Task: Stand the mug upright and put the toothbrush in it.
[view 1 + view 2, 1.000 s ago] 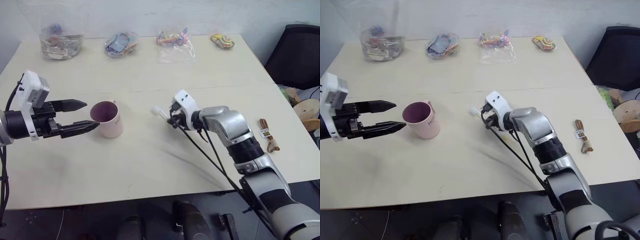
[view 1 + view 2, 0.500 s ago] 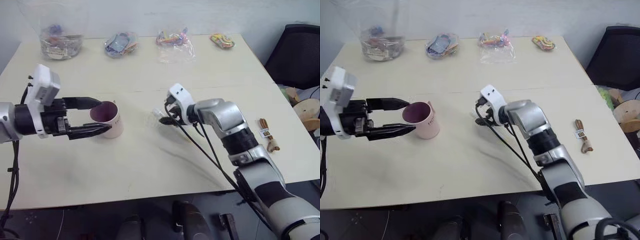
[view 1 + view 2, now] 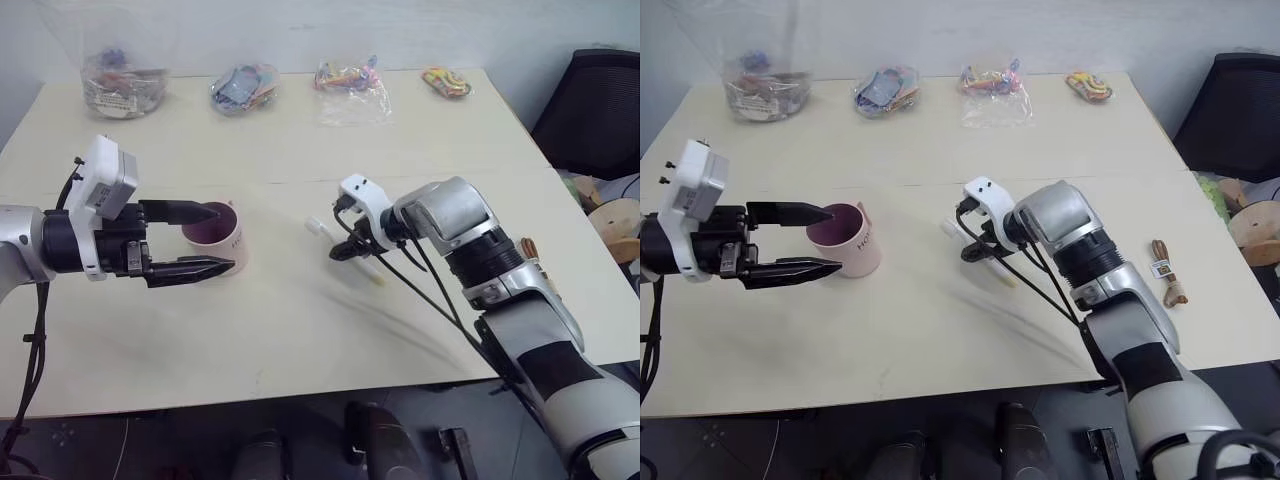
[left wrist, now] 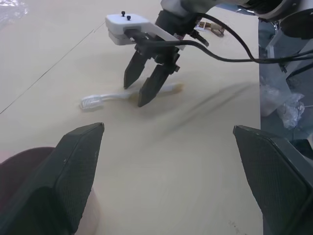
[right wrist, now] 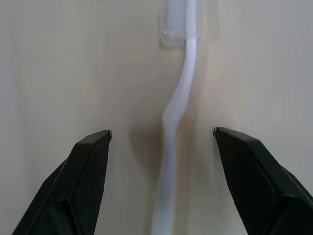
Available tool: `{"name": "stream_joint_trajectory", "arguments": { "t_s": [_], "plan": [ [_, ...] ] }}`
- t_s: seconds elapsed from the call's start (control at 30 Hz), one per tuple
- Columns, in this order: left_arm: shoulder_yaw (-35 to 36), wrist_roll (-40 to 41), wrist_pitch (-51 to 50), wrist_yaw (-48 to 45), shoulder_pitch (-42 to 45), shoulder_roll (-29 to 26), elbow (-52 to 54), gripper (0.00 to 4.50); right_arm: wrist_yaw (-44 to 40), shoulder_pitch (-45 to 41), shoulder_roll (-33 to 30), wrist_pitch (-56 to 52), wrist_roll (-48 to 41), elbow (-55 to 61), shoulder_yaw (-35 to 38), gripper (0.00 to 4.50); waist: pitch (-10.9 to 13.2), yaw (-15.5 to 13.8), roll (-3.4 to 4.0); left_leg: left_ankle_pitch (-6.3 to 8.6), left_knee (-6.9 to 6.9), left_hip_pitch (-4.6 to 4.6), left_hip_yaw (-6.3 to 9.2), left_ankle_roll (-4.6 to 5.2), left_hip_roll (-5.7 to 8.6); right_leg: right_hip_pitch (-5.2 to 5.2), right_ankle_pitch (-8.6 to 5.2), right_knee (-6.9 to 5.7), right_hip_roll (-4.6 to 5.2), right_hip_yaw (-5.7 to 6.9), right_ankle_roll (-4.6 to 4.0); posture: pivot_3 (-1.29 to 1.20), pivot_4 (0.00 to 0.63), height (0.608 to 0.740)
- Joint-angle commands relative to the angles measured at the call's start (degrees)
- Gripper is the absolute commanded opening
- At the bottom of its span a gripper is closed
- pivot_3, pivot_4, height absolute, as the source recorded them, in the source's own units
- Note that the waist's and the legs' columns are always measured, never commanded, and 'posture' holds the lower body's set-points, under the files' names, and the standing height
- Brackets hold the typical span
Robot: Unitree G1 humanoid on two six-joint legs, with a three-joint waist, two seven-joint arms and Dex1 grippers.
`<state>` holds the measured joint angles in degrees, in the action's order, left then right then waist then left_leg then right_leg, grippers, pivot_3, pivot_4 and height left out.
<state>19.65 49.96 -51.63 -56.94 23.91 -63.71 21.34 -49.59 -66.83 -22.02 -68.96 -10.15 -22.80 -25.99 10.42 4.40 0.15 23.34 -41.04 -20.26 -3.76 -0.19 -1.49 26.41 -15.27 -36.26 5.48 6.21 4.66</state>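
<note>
1. Here, the toothbrush [image 3: 345,250] lies flat near the middle of the table [image 3: 420,150], well away from every edge, its long axis running from the bristle head, on the mug's side, toward the front right corner.
2. The right gripper [image 3: 345,249] hangs directly over the handle, fingers spread wide, one on each side, holding nothing.
3. The mug [image 3: 216,232] stands upright toward the left edge, mouth up.
4. The left gripper [image 3: 208,240] is above the mug, fingers wide, the mug below one finger and bare table between them, gripping nothing.
5. The right arm is plainly nearer the toothbrush; the mug lies to its left.
</note>
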Motion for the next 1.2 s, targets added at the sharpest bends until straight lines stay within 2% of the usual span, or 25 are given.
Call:
{"name": "stream_joint_trajectory", "arguments": {
  "t_s": [0.03,0.17,0.27,0.53,0.63,0.67,0.77,0.9,1.03,1.2],
  "plan": [
    [0.7,-0.1,1.7,-0.2,0.4,0.2,0.7,4.5,-2.1,0.3,-1.8,0.7,1.2,2.9,-3.9,3.48,0.0,0.0,0.0,0.0,0.0,0.0,0.0,0.0,0.0,0.0,0.0,0.0,0.0,-0.01,0.0,0.0,0.15,0.74],
    [-0.5,-0.9,2.8,-0.3,0.9,0.9,0.0,4.5,-2.0,-0.8,0.1,2.7,2.2,1.0,-4.9,3.48,0.0,0.0,-0.03,0.0,-0.01,0.02,-0.03,0.0,0.01,-0.01,0.0,-0.01,0.0,0.0,0.0,0.0,0.15,0.74],
    [-0.9,-0.9,3.0,-0.3,1.0,1.4,0.4,4.5,-2.1,-1.1,0.9,3.9,3.2,-1.2,-5.0,2.9,0.0,0.1,-0.06,0.0,-0.04,0.03,-0.04,0.0,0.01,-0.02,0.0,-0.03,-0.01,-0.01,0.0,0.0,0.15,0.74],
    [-0.4,-0.8,2.8,-0.7,0.7,1.1,0.4,4.5,-2.9,-0.9,1.3,5.2,5.1,-2.9,-4.9,0.12,0.0,0.2,-0.06,0.0,-0.03,0.04,-0.02,0.0,-0.02,-0.01,0.0,-0.02,-0.03,0.0,0.0,0.0,0.15,0.74],
    [0.7,-0.7,2.4,-0.4,0.2,0.8,0.2,4.5,-1.0,-1.9,3.0,6.5,4.2,-4.4,-0.6,0.04,0.0,0.2,-0.07,0.0,-0.03,0.04,-0.02,0.0,-0.02,-0.02,0.0,-0.02,-0.02,-0.01,0.0,0.0,0.15,0.74],
    [1.8,-0.6,2.0,-0.1,-0.3,0.6,-0.1,4.5,1.4,-2.7,5.0,8.5,3.0,-5.2,3.7,0.04,0.0,0.2,-0.07,0.0,-0.03,0.04,-0.02,0.0,-0.03,-0.02,0.0,-0.02,-0.03,-0.01,0.0,0.0,0.15,0.74],
    [7.0,0.3,0.1,0.4,-3.2,0.1,-0.8,4.5,9.5,-5.6,11.9,14.8,-0.7,-7.1,15.8,0.04,0.0,0.9,-0.04,-0.01,0.02,0.05,-0.02,-0.02,-0.1,0.12,0.0,-0.05,-0.07,-0.07,0.0,0.0,0.15,0.74],
    [18.5,-0.5,-2.8,-0.2,-11.2,-0.7,-2.0,4.5,22.3,-11.1,24.0,23.9,-6.9,-9.7,29.5,0.04,0.0,2.2,0.05,-0.04,0.17,0.06,0.0,-0.09,-0.17,0.26,-0.08,-0.16,-0.13,0.0,-0.14,0.0,0.15,0.74],
    [24.2,-0.8,-4.2,0.5,-15.1,-0.7,-2.4,4.5,29.6,-14.2,32.0,34.4,-9.6,-13.4,35.5,0.04,0.0,2.0,0.04,-0.03,0.19,0.07,-0.01,-0.11,-0.12,0.18,-0.11,-0.26,-0.1,0.1,-0.2,0.0,0.15,0.74],
    [26.4,-0.9,-4.6,1.1,-17.0,-0.6,-2.0,4.5,31.7,-13.6,40.9,36.2,-14.7,-14.2,37.8,0.04,0.0,1.3,-0.03,-0.03,0.1,0.04,0.1,-0.11,-0.05,-0.01,-0.11,-0.25,0.0,0.08,-0.19,0.0,0.15,0.74]
  ]
}}
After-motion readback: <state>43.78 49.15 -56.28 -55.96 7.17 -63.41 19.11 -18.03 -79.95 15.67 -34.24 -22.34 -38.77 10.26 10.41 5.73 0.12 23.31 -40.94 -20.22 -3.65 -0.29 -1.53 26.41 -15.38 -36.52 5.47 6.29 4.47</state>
